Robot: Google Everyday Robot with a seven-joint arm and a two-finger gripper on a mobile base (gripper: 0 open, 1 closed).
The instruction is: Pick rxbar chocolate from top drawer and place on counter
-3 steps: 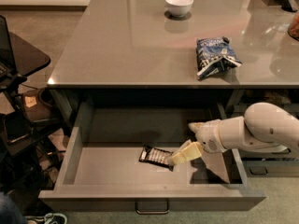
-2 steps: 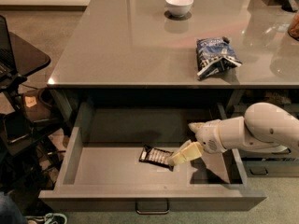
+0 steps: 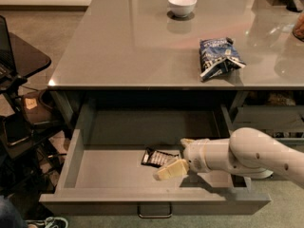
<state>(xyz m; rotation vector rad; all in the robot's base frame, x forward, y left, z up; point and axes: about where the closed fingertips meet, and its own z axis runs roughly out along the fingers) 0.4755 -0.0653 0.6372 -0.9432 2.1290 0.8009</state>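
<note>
Nearest is the front of the one open top drawer [image 3: 95,205], with its single metal handle [image 3: 154,210] at the middle. One rxbar chocolate [image 3: 158,157] lies flat on the drawer floor, right of centre and apart from every wall. The floor to its left is bare as far as the left wall.

The gripper [image 3: 178,156] reaches in from the right, low inside the drawer. Its two fingers [image 3: 170,170] stand spread, with the bar's right end between them. Whether they touch the wrapper cannot be told.

Above and behind is the counter [image 3: 128,51]. One blue-and-white snack bag [image 3: 218,58] sits close to its front edge on the right. One white bowl [image 3: 182,4] stands far back. The counter's left half lies open.
</note>
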